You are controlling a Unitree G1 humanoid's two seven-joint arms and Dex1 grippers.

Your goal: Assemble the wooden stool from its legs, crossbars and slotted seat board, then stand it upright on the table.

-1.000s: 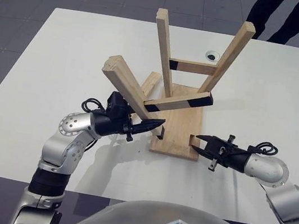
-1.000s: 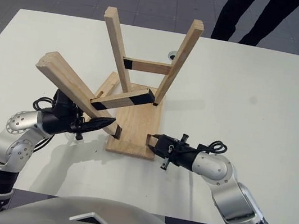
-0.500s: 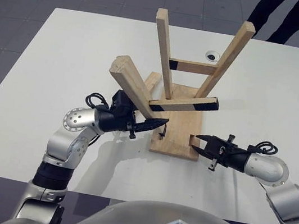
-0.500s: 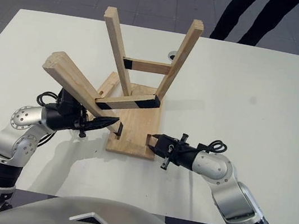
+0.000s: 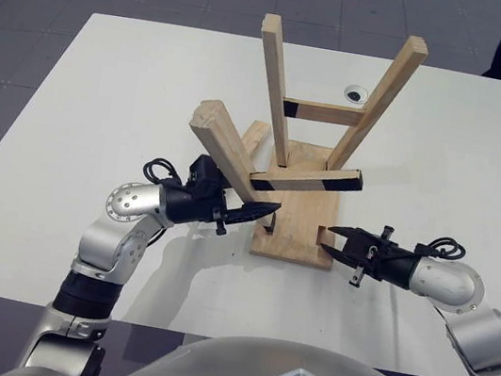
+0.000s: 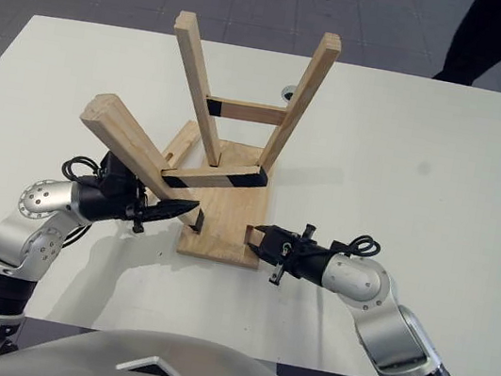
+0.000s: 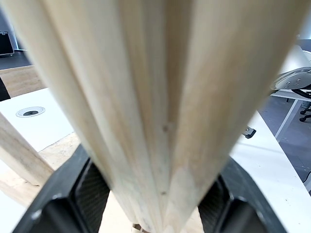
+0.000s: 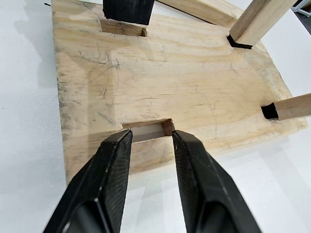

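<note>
— Where to find the seat board point(image 5: 305, 223)?
— Flat on the white desk point(image 5: 101, 107), middle of the frame, with two legs point(image 5: 276, 87) poking up and a crossbar point(image 5: 324, 112) between them.
— And the left arm?
— Lower left, elbow bent, reaching in sideways. Left fingers point(image 5: 248, 213) squeezed tight on a tilted leg point(image 5: 224, 146) with a black-tipped crossbar point(image 5: 307, 179) stuck to it.
— The right arm?
— Lower right, stretched low across the desk. Right fingers point(image 8: 114, 170) a little apart, holding nothing, tips by the empty slot point(image 8: 146, 130) at the board's near edge.
</note>
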